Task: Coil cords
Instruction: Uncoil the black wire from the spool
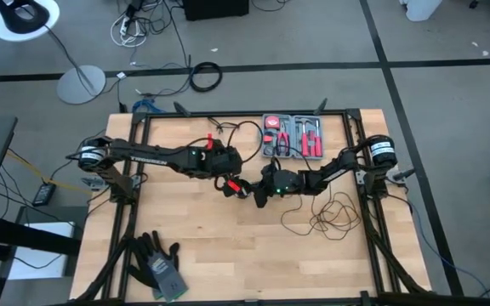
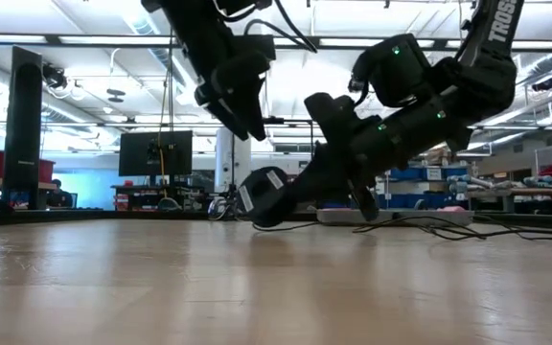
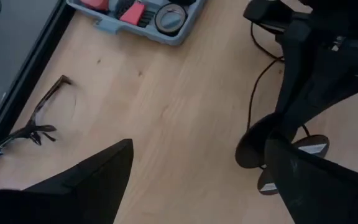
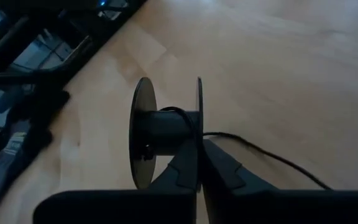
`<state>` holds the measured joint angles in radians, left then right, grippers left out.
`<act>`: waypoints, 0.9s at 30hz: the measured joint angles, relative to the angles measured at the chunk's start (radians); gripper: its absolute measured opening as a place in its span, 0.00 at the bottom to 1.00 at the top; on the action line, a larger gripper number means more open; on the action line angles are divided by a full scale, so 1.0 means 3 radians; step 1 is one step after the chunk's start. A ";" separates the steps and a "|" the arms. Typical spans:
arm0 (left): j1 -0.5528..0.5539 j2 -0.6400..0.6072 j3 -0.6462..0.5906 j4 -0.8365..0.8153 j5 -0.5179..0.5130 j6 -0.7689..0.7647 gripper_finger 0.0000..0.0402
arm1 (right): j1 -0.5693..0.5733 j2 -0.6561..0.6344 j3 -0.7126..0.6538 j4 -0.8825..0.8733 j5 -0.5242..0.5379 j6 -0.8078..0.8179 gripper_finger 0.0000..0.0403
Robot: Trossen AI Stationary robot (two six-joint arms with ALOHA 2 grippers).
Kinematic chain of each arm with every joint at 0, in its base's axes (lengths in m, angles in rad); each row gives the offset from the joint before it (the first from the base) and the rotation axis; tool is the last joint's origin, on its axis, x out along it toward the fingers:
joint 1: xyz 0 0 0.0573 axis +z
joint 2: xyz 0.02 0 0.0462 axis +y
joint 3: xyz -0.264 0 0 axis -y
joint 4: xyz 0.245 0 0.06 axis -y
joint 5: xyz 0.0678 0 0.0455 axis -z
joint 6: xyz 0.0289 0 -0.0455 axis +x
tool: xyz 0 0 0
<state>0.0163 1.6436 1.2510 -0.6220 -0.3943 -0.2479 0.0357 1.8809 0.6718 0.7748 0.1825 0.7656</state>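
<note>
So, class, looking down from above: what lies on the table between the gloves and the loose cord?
Nothing; the high view shows bare table between gloves and cord.

The right hand [image 4: 199, 163] has its two dark fingers [image 4: 225, 167] pressed together on a flange of a black spool [image 4: 165, 129] lying sideways. A thin black cord [image 4: 260, 152] runs from the spool's core across the pale wooden counter [image 4: 278, 68].

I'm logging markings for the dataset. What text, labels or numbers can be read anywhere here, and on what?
"TROSS": white letters on the right arm, cut off by the picture's edge.
White lettering on the left arm: too small to read.
White label on the spool: blurred, unreadable.
Nothing else is legible.
</note>
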 joint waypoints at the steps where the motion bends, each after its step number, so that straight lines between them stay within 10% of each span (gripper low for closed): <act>1: -0.0006 0.0002 0.0000 0.0005 0.0002 0.0002 0.91 | -0.0009 0.0000 0.0000 -0.0009 0.0001 0.0000 0.02; 27: -0.0148 0.0114 -0.0482 0.0913 0.0235 0.0016 0.91 | -0.0219 -0.0824 -0.0002 -0.1249 -0.0247 -0.1345 0.42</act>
<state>-0.0280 1.6779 1.1065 -0.3482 -0.3238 -0.2430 -0.0299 1.6337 0.6712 0.4000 0.1084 0.3621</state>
